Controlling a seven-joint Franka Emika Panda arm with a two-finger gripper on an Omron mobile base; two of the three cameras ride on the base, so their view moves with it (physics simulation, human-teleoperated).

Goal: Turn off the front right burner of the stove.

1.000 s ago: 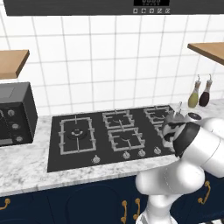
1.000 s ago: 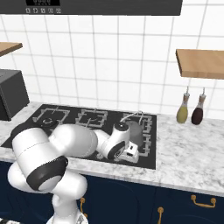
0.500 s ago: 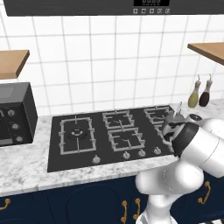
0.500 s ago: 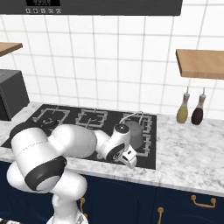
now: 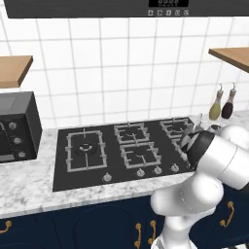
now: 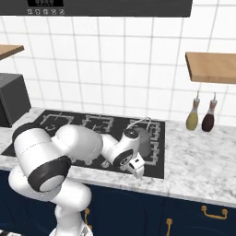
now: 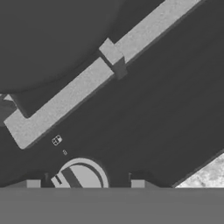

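Right now the stove (image 5: 112,160) sits on the counter, knob row along its front edge. The front right burner (image 7: 65,98) shows in the hand view as a grey grate bar crossing diagonally — its knob (image 7: 83,175) lies just short of it, toward the stove's front right corner. The gripper (image 7: 85,184) hovers over that knob, one fingertip (image 7: 33,183) on the left, one on the right, jaws spread and holding nothing — knob sits between them, slightly left of centre. Likely next: descend straight and pinch.
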